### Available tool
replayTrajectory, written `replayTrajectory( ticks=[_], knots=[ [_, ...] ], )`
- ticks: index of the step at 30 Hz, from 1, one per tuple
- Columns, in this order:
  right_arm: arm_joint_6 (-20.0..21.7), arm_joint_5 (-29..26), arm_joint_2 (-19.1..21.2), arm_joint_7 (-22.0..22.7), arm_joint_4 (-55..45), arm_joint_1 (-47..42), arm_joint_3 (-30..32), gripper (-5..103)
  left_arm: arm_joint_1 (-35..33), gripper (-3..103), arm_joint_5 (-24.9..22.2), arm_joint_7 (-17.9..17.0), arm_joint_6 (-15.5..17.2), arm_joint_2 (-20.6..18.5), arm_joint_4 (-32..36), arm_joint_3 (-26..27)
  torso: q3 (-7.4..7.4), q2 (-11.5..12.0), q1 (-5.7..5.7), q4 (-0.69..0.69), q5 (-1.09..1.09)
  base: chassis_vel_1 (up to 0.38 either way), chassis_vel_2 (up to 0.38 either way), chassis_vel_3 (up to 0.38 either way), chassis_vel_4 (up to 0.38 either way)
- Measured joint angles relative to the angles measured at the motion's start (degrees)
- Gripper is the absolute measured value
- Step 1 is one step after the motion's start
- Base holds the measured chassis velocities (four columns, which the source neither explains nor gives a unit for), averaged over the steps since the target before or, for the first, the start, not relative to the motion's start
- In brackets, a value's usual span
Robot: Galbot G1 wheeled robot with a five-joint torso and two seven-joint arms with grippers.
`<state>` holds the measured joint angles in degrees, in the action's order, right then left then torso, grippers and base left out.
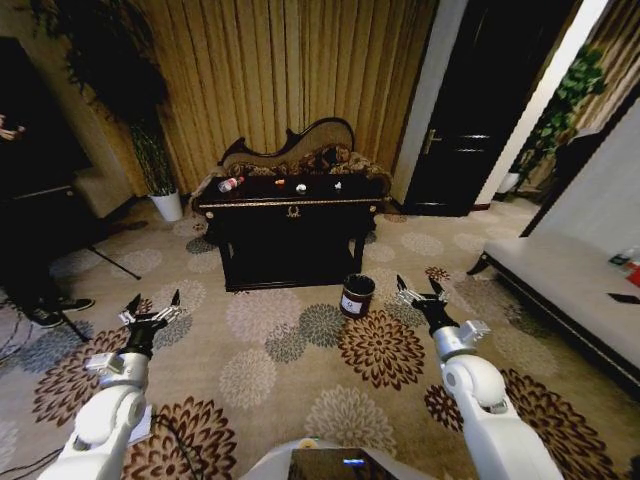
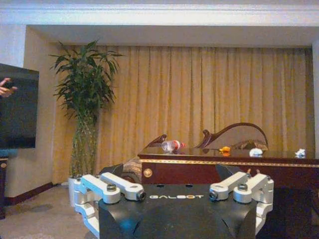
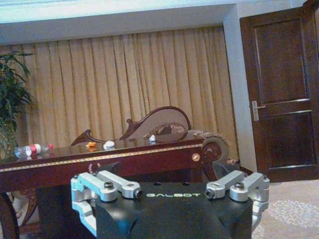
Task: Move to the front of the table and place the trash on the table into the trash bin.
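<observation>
Facing the table (image 1: 290,210) from well back, both arms low in front: left gripper (image 1: 152,309) and right gripper (image 1: 421,292) spread wide, holding nothing. On the tabletop: bottle (image 1: 230,184), orange scrap (image 1: 278,185), white scrap (image 1: 300,187). Bin (image 1: 356,296) on the carpet beside the table's right front.

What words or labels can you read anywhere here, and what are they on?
"GALBOT": on the left tool's black housing.
"GALBOT": on the right tool's black housing.
Trash bin: its white label is too small to read.
Bottle: its red label is too blurred to read.
</observation>
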<state>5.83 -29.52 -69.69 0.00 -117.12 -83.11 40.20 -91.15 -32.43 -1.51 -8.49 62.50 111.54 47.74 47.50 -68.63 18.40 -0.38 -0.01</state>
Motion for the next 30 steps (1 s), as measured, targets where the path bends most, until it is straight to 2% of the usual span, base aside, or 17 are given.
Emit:
replayTrajectory(
  ticks=[11, 30],
  knots=[
    [-0.12, 0.72, 0.04, 0.00, -0.91, -1.34, 0.09, 100, -0.20, 100, -0.15, 0.14, -0.47, -0.20, -0.31, 0.46, 0.03, 0.04, 0.07, 0.00, 0.01, -0.231, 0.234, 0.231, -0.240],
    [-0.15, 1.97, -0.38, 0.00, -1.25, -1.54, -0.96, 100, -0.49, 100, -0.36, 0.27, -0.63, 0.46, -0.35, 0.72, 0.01, 0.02, 0.02, -0.01, 0.00, -0.175, 0.177, 0.172, -0.167]
  ],
)
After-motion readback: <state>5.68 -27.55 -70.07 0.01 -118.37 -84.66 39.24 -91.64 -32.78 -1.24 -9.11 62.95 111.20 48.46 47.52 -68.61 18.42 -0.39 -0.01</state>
